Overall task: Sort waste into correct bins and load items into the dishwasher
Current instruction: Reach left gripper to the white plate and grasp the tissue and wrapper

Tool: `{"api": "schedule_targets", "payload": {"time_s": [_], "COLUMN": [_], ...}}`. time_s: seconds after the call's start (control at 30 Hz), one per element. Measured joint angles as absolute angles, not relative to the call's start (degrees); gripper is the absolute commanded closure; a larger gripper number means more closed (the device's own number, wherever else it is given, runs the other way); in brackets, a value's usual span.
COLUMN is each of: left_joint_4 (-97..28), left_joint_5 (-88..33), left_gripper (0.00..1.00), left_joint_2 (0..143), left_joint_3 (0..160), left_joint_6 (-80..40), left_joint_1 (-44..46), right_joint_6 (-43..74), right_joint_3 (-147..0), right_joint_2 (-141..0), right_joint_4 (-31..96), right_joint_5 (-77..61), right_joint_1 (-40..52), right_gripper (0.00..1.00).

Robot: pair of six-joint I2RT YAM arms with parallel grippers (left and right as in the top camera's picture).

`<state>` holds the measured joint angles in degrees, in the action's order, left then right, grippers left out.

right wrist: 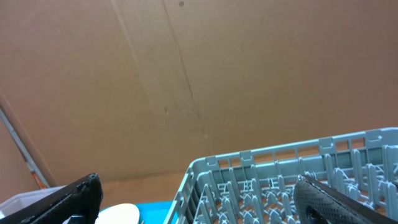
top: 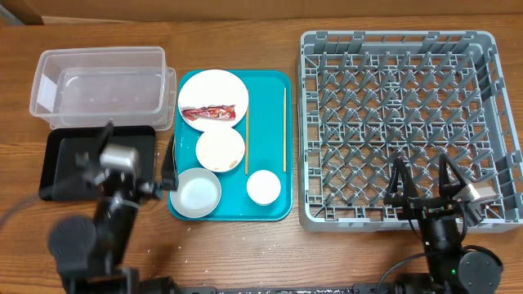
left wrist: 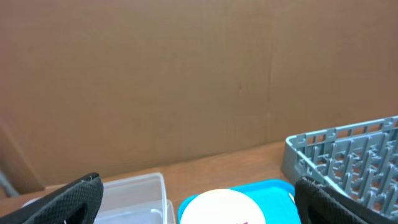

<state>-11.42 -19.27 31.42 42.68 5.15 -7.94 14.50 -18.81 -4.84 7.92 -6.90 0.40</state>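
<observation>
Overhead, a wooden table (top: 261, 245) carries a teal tray (top: 274, 204), with a clear tub (top: 49, 90) and black tray (top: 57, 163) to its left and the grey dish rack (top: 392, 41) to its right. The teal tray holds a plate (top: 214, 88) bearing the red wrapper (top: 214, 112), two bowls (top: 220, 149), a cup (top: 263, 187) and two chopsticks (top: 284, 131). The left gripper (top: 136, 151) and right gripper (top: 423, 175) gape wide, holding nothing. From the left wrist, a brown cardboard wall (left wrist: 186, 74) rises behind tub, plate and rack. From the right wrist, the same wall stands beyond the rack.
</observation>
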Motion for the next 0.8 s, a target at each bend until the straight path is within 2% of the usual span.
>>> {"api": "schedule_targets", "payload": {"time_s": [0.13,0.3,0.37,0.57,0.7,0.8], "left_joint_4": [-20.1,-35.1,-46.0,-65.8,-70.9,-73.0], "left_joint_5": [-22.2,-24.9,-25.4,-24.8,-24.4,-24.5], "left_gripper": [0.00,0.00,0.00,0.00,0.00,0.00], "left_joint_2": [42.9,58.5,65.7,83.2,92.6,97.9], "left_joint_3": [55.4,75.2,85.6,108.8,115.9,116.2], "left_joint_6": [7.4,10.3,11.2,14.2,15.2,14.5], "left_joint_1": [-7.9,-7.9,-7.5,-3.7,-0.6,-0.4], "right_joint_6": [13.9,13.5,13.5,13.4,13.5,13.5], "right_joint_3": [-23.9,-33.6,-37.3,-55.3,-66.9,-67.9], "right_joint_2": [-8.5,-17.8,-21.8,-38.6,-50.9,-55.8], "right_joint_4": [11.9,22.6,25.3,39.9,46.2,46.4], "right_joint_5": [-7.0,-7.1,-7.1,-7.1,-7.3,-7.8], "right_joint_1": [0.4,0.4,0.4,0.4,0.4,0.4], "right_gripper": [0.00,0.00,0.00,0.00,0.00,0.00]}}
